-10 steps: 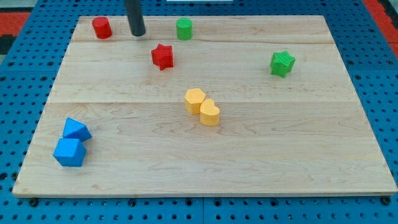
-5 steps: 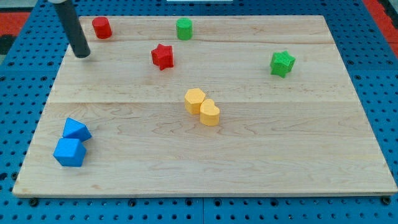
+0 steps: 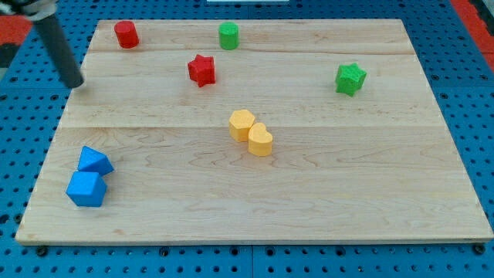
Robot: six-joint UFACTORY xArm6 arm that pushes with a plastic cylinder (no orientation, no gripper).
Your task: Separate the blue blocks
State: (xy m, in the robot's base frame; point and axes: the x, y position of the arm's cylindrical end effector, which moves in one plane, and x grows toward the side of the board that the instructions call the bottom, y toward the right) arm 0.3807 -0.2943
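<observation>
Two blue blocks sit touching at the board's lower left: a blue cube (image 3: 86, 189) and, just above it, a smaller blue angular block (image 3: 95, 161). My tip (image 3: 74, 83) is at the board's left edge, well above the blue blocks and apart from them. It touches no block.
A red cylinder (image 3: 126, 34) and a green cylinder (image 3: 228, 35) stand near the top edge. A red star (image 3: 201, 69) lies below them. A green star (image 3: 350, 79) is at the right. Two yellow blocks (image 3: 252, 133) touch in the middle. The wooden board (image 3: 347, 170) lies on blue pegboard.
My tip has moved left and down, from near the red cylinder at the top to the board's left edge. No block has moved.
</observation>
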